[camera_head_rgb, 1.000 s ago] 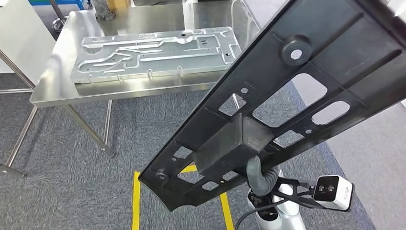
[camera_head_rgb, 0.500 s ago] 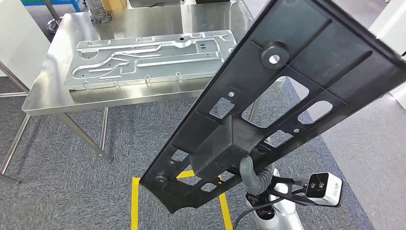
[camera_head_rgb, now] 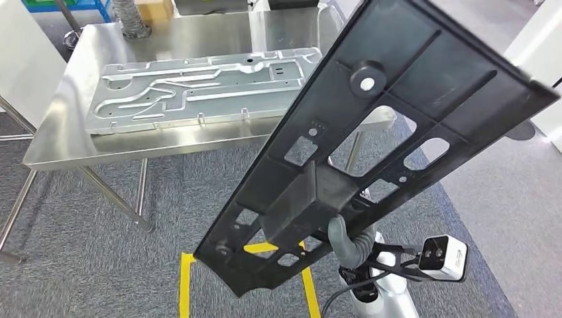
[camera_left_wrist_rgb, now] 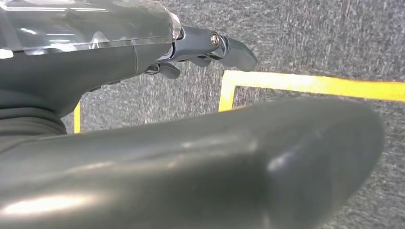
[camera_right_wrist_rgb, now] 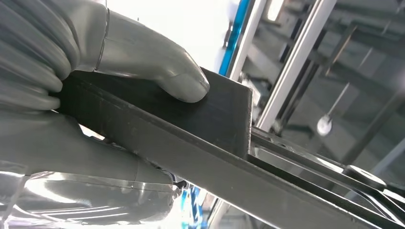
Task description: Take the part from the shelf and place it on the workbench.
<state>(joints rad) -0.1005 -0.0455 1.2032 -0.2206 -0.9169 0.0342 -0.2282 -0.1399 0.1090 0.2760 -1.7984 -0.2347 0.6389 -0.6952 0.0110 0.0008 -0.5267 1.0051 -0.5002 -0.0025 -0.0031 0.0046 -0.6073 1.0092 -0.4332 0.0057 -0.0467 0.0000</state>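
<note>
The part is a long black plastic panel [camera_head_rgb: 397, 112] with cut-outs and a boxy block on its underside. It slants up across the head view from low centre to the upper right. My right hand [camera_head_rgb: 346, 240] grips it from below at that block. In the right wrist view the thumb [camera_right_wrist_rgb: 157, 67] presses on the block [camera_right_wrist_rgb: 215, 114] and the fingers wrap its other side. The steel workbench [camera_head_rgb: 132, 147] stands ahead to the left. My left hand [camera_left_wrist_rgb: 210, 45] hangs over the carpet, its fingers held out with nothing in them.
A large silver stamped metal plate [camera_head_rgb: 199, 86] lies on the workbench and covers part of its top. Yellow tape [camera_head_rgb: 185, 285] marks a box on the grey carpet below the part. A white panel [camera_head_rgb: 26, 53] stands at the left, and a white cabinet [camera_head_rgb: 547, 79] at the right.
The whole view has shifted: the workbench now sits lower and further left in the picture. The black panel stays in my right hand's grip, a little further left in the frame.
</note>
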